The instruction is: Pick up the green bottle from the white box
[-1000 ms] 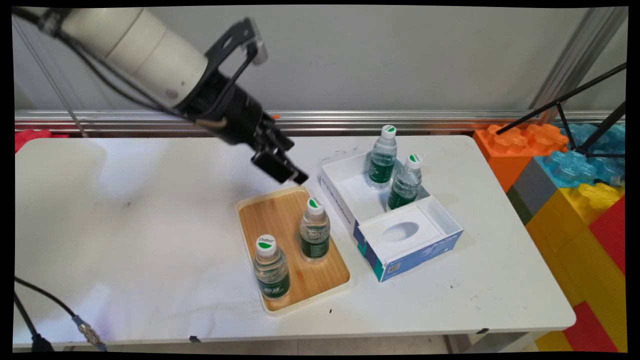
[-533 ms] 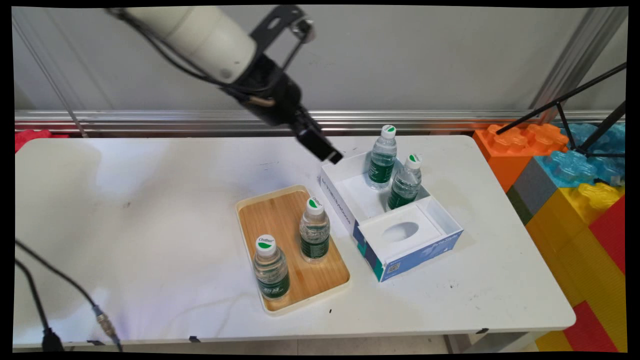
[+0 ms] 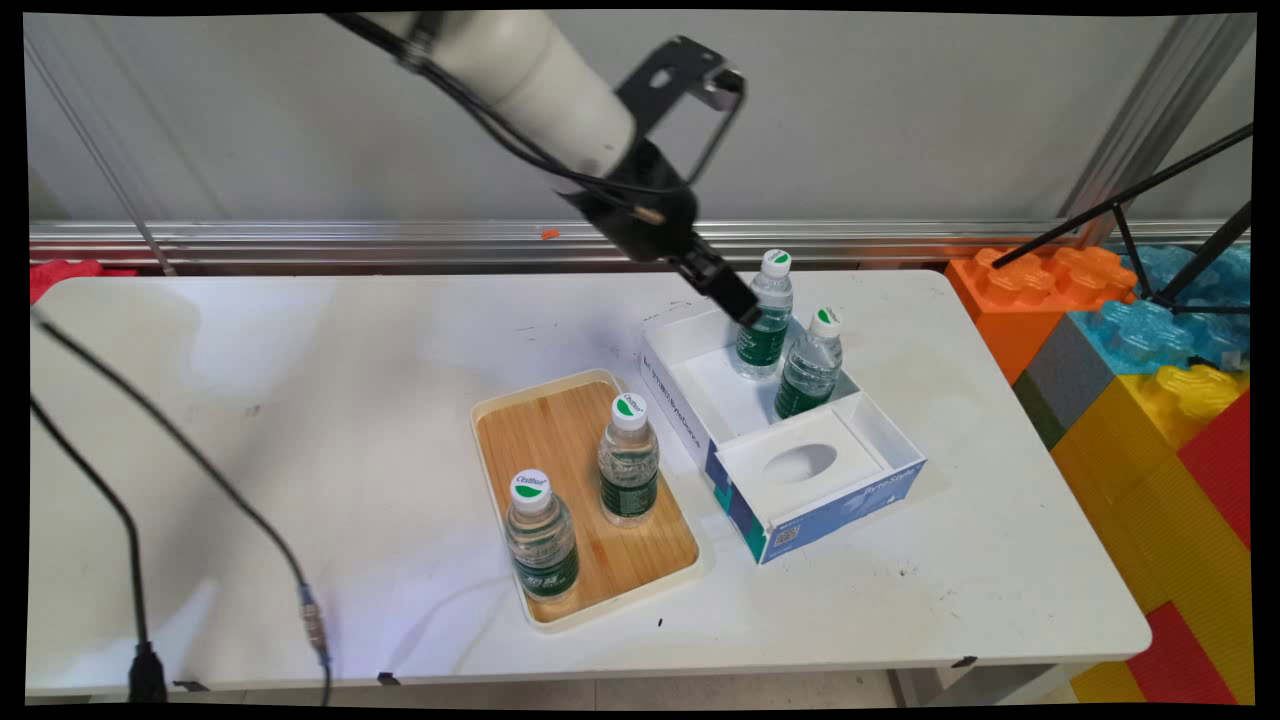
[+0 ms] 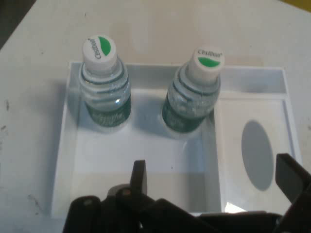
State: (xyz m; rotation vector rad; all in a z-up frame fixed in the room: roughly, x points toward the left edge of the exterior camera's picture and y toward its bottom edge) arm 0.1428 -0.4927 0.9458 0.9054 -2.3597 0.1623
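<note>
1. The claw (image 4: pixel 211 177) hangs spread wide and empty over the white box (image 3: pixel 700 345), near its two bottles (image 4: pixel 104 87).
2. Their white caps carry green marks; the lettering reads "C'estbon".
3. Two more bottles (image 3: pixel 628 460) stand on the wooden tray (image 3: pixel 530 425) on the worktop (image 3: pixel 300 400).

Bright, even light; soft shadows

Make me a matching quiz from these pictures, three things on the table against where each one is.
Things:
1. black two-finger end effector
2. wooden tray with cream rim
3. white insert with oval hole

Places:
A. near end of the blue-and-white cardboard box
B. left of that box, carrying two clear water bottles
C. above the box's open compartment

Pairs: 1-C, 2-B, 3-A
</note>
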